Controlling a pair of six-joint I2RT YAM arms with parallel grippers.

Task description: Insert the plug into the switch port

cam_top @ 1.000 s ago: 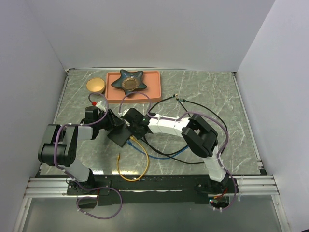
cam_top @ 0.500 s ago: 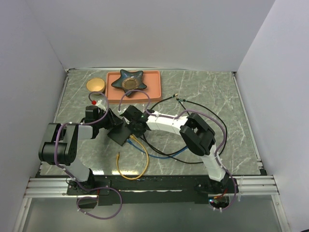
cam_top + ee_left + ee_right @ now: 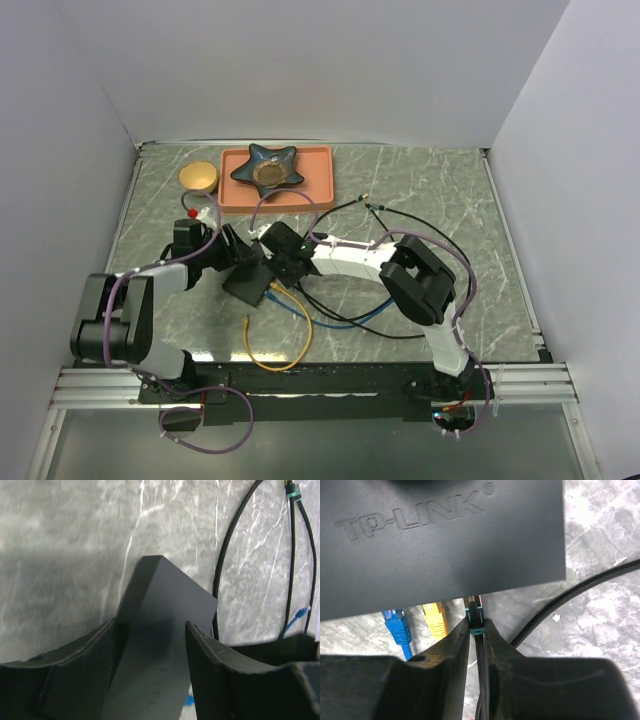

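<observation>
Both of your grippers are at the switch port [image 3: 172,600], left of centre on the table [image 3: 500,200]. Your left gripper [image 3: 150,630] straddles the box with a finger along each flank; you cannot tell whether it clamps or merely brackets it. At the socket edge, a blue plug [image 3: 396,621] and a yellow plug [image 3: 435,620] already sit. Beside them, your right gripper [image 3: 476,624] pinches the plug [image 3: 474,614], its nose under the edge. Seating is hidden; probably only the final push and release remain.
</observation>
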